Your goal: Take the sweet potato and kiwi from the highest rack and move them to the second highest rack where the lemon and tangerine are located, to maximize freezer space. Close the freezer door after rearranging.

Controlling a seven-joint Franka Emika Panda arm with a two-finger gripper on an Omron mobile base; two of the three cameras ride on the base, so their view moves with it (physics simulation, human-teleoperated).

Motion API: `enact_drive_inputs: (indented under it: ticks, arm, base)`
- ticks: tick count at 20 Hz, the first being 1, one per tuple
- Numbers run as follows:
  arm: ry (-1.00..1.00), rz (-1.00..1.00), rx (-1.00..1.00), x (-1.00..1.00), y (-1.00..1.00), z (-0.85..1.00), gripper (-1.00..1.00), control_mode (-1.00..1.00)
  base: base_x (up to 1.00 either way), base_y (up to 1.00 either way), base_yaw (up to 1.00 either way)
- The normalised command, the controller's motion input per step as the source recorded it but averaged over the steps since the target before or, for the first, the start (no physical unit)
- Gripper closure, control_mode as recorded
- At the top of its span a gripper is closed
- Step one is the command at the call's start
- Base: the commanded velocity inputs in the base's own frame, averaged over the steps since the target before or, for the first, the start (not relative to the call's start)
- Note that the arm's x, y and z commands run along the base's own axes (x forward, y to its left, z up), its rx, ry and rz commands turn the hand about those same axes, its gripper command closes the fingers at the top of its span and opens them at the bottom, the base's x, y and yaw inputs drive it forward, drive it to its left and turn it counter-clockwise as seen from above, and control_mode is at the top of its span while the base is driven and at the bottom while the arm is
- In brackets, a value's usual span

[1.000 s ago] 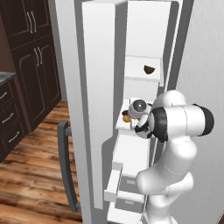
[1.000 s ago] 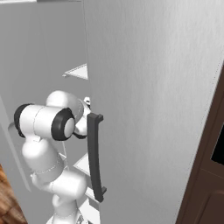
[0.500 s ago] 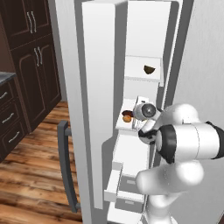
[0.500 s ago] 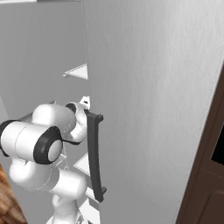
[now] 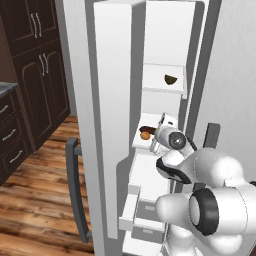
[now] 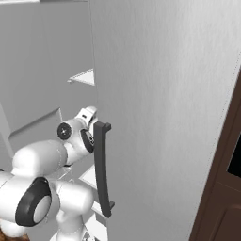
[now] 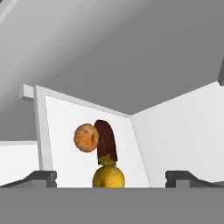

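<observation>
So the freezer [image 5: 165, 60] is standing wide open, with the freezer door [image 5: 112, 125] swung out toward the left and its dark curved handle [image 5: 75, 190] down low on the grey outside. On the highest rack [image 5: 162, 85] there's 1 small dark roundish thing [image 5: 171, 79], probably the kiwi, but it's too small and shadowed to be sure. The sweet potato [image 7: 106, 142] is on the second highest rack [image 7: 65, 144], lying right up against the tangerine [image 7: 85, 138] on one side, and its near end looks like it touches the lemon [image 7: 108, 177], which sits closest to the camera in the hand view. From the left base view you can just make out the orange fruit and a dark bit of the tuber on that shelf next to the robot's wrist. The gripper [image 7: 111, 177] is pointed into that rack with its 2 fingertips [image 7: 37, 177] spread about as wide as they go, 1 out on each side of the lemon and well clear of it, so it's holding nothing. In the right base view the arm reaches in past the closed neighbouring door and its dark bar handle [image 6: 102, 169].
</observation>
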Motion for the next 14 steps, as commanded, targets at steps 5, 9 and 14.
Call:
enact_drive_inputs:
  ticks: [5, 9, 14]
  arm:
    - [0.00, 0.00, 0.18, -0.37, 0.00, 0.99, -1.00, -1.00]
    - [0.02, 0.00, 0.17, -0.31, 0.01, 0.95, -1.00, -1.00]
    - [0.06, 0.00, 0.03, -0.55, 0.04, 0.51, -1.00, -1.00]
  base:
    - [0.00, 0.00, 0.00]
    - [0.00, 0.00, 0.00]
    - [0.00, 0.00, 0.00]
